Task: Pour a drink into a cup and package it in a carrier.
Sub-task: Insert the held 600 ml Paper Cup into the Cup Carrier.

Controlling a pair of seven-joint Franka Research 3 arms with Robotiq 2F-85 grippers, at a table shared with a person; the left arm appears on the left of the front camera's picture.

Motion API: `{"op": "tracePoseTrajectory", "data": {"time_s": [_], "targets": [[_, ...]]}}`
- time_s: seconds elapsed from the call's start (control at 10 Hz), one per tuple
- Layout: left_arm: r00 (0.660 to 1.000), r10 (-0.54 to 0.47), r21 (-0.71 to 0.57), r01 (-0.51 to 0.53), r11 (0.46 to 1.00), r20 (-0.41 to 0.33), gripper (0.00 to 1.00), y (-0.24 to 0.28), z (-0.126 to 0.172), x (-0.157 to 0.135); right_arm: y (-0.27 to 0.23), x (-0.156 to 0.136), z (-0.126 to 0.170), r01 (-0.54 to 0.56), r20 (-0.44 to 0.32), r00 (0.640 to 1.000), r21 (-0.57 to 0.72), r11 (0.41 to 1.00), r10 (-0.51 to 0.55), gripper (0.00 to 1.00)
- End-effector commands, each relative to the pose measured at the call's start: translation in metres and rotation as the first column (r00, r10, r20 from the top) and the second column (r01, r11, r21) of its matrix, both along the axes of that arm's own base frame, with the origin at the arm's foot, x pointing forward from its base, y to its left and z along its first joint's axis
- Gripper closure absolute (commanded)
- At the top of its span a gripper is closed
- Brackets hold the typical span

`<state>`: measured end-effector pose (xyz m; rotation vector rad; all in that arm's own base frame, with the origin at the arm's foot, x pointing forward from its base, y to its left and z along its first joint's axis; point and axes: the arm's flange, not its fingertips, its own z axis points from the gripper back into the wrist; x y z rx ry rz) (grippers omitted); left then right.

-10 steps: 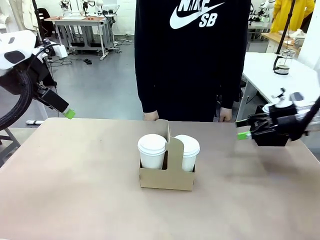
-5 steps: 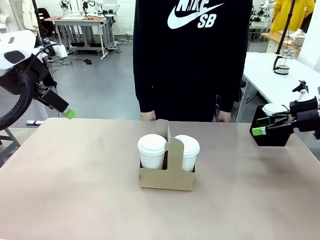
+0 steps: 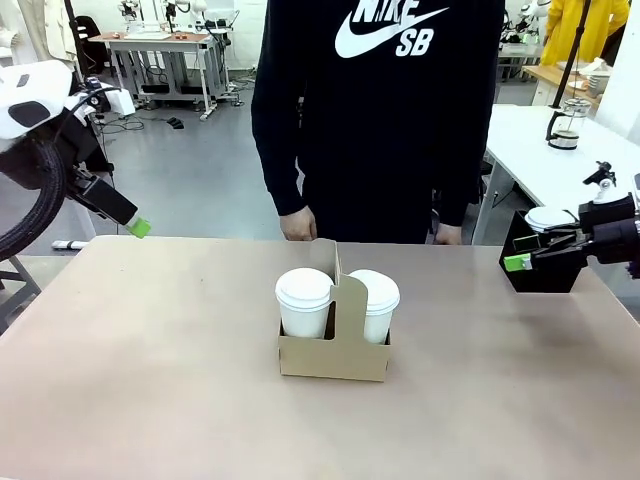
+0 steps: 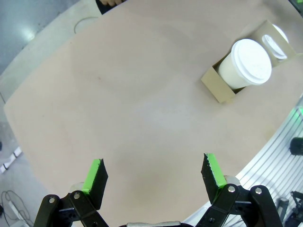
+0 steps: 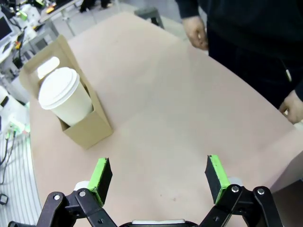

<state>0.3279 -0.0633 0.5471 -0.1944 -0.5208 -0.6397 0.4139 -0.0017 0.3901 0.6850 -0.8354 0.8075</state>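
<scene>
Carrier (image 3: 335, 345) mid-table, well apart from both end effectors.

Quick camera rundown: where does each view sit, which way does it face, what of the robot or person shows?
Front: between the arms, facing the person across the table; left gripper, right gripper and both hands show.
Left wrist: above the table, looking down past its open fingers.
Right wrist: low over the table edge, facing the person's hands, own fingers open.
Shared: all three show the carrier with lidded cups.

Bare table (image 3: 150, 350) all around carrier (image 3: 335, 355)
</scene>
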Motion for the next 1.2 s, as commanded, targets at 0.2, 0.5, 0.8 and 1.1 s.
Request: {"op": "tracePoseTrajectory", "data": {"time_s": [0.2, 0.5, 0.8, 1.1], "targets": [[1.0, -0.005, 0.003, 0.005, 1.0, 0.002, 0.0, 0.0011, 0.0, -0.0002, -0.0014, 0.0006, 0.0012, 0.002, 0.019, 1.0, -0.003, 1.0, -0.002, 0.0], [1.0, -0.005, 0.003, 0.005, 1.0, 0.002, 0.0, 0.0011, 0.0, -0.0002, -0.0014, 0.0006, 0.0012, 0.002, 0.019, 1.0, -0.003, 1.0, -0.002, 0.0], [1.0, -0.005, 0.003, 0.005, 1.0, 0.002, 0.0, 0.0011, 0.0, -0.0002, -0.0014, 0.0006, 0.0012, 0.002, 0.019, 1.0, -0.003, 1.0, -0.002, 0.0], [1.0, -0.005, 0.003, 0.005, 1.0, 0.002, 0.0, 0.0011, 0.0, -0.0002, -0.0014, 0.0006, 0.0012, 0.002, 0.019, 1.0, -0.003, 1.0, -0.002, 0.0]]}}
